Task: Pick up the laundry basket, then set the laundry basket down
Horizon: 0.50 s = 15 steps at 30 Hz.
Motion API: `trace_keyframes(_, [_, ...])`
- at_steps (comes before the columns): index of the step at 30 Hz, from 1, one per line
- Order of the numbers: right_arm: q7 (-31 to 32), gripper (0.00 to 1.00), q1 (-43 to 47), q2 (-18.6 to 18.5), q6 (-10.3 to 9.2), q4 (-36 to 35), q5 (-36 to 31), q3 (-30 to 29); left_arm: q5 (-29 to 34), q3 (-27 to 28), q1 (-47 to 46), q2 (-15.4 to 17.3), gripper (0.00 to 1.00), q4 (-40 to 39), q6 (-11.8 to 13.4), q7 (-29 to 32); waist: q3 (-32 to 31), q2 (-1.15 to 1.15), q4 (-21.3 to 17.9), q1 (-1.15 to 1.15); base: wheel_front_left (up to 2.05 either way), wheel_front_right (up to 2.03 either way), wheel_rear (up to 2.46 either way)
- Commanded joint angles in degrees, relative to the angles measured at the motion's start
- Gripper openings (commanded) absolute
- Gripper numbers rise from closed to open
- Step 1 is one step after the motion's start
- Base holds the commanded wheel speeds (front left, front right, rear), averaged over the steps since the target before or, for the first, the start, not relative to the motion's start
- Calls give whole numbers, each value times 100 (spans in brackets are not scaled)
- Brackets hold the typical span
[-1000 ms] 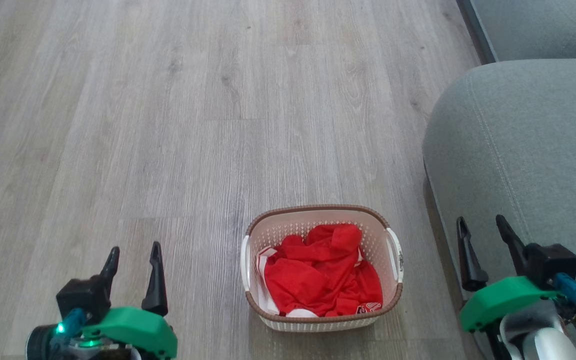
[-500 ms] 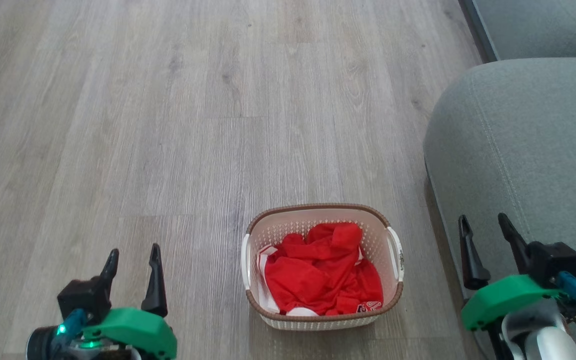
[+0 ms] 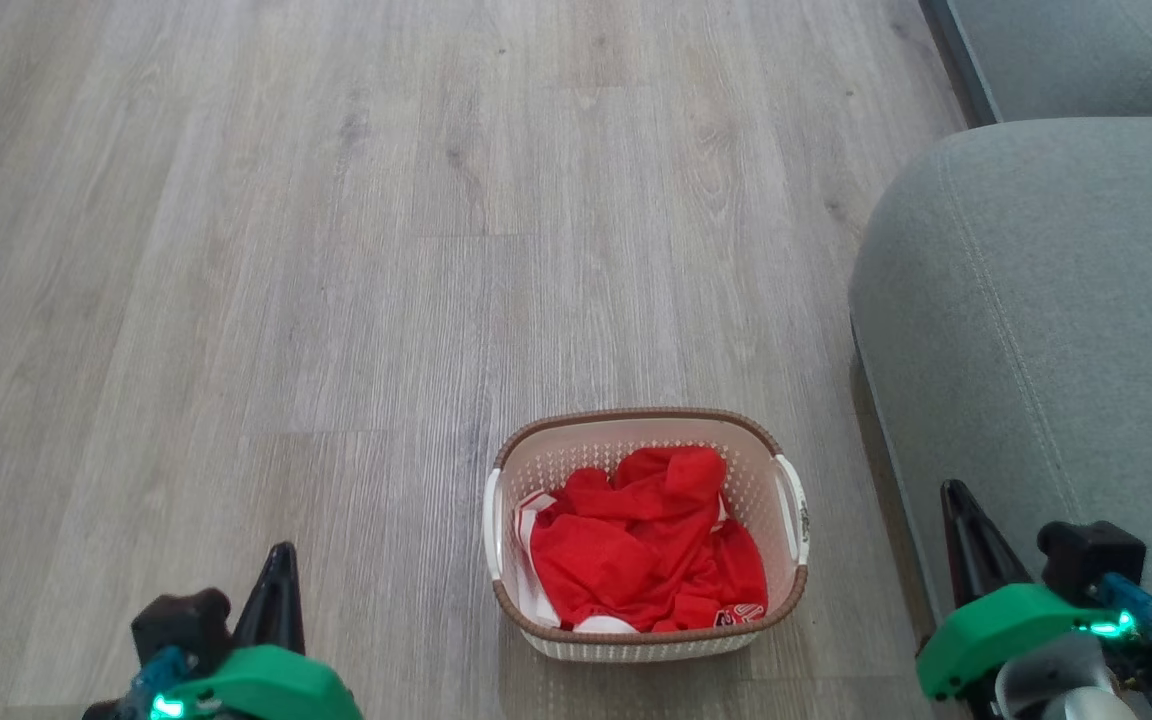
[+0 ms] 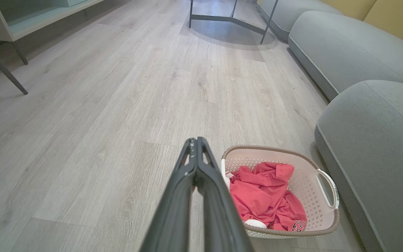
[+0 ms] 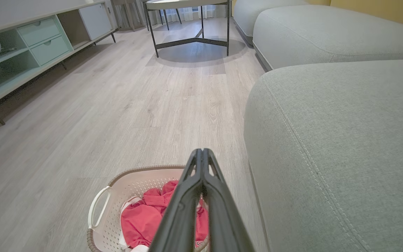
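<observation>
Squarely on the wood floor (image 3: 336, 250) sat the laundry basket (image 3: 636, 414), red cloth (image 3: 646, 550) heaped inside, just beside the grey sofa (image 3: 1036, 300). The left gripper (image 3: 282, 552) hung well apart on its left and the right gripper (image 3: 954, 492) by the sofa's edge. Both had fingers pressed together, holding nothing.

floor (image 3: 336, 250): grey wood-look planks running lengthwise away from the robot
laundry basket (image 3: 576, 460): stands upright on the planks, near the sofa's rounded end, a strip of floor between them
sofa (image 3: 1036, 300): grey, along the floor's right side
table (image 5: 187, 3): far end, thin dark legs on the planks
sideboard (image 5: 30, 38): left side, on slanted legs
</observation>
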Motion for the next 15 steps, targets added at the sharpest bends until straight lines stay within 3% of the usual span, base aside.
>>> trace_keyframes(1, [10,0,-186,-24,-2,-183,229,-25,-179,112,-207,31,0,-157,-73,17,1,0,-5,0,0,0,0])
trace_keyframes(15, [120,0,-282,-65,-5,-85,1198,-48,-1001,335,-378,-53,0,52,-329,125,7,0,-31,0,0,0,0])
